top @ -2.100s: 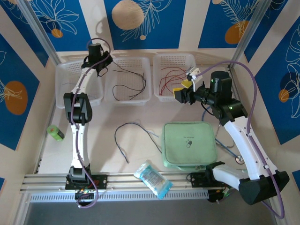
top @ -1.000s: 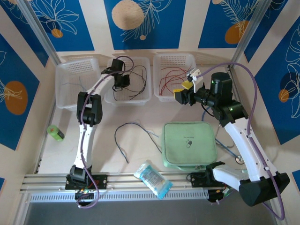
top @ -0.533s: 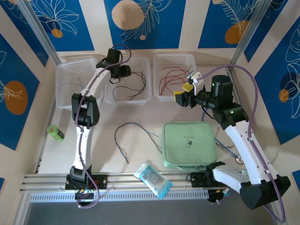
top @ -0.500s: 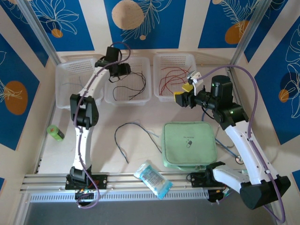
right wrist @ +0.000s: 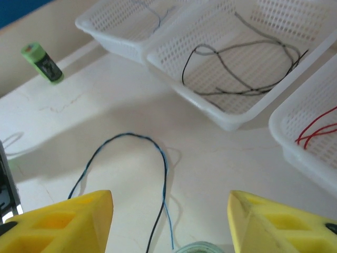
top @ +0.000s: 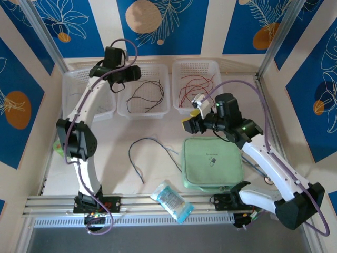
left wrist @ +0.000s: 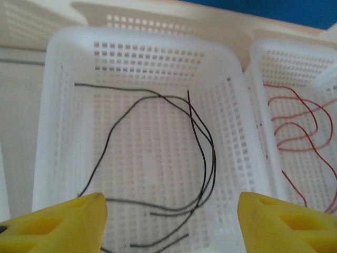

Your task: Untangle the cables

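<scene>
Rising, left fingers [left wrist: 59, 220] gape over black cables [left wrist: 204, 147].

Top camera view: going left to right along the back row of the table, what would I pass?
First the left white basket → the middle basket holding the black cables → the right basket holding the red cables.

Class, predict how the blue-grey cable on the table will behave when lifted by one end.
Probably floppy: the blue-grey cable lies in a loose arch, so it should droop. Likely very light, being thread-thin; hard to pinch.
</scene>
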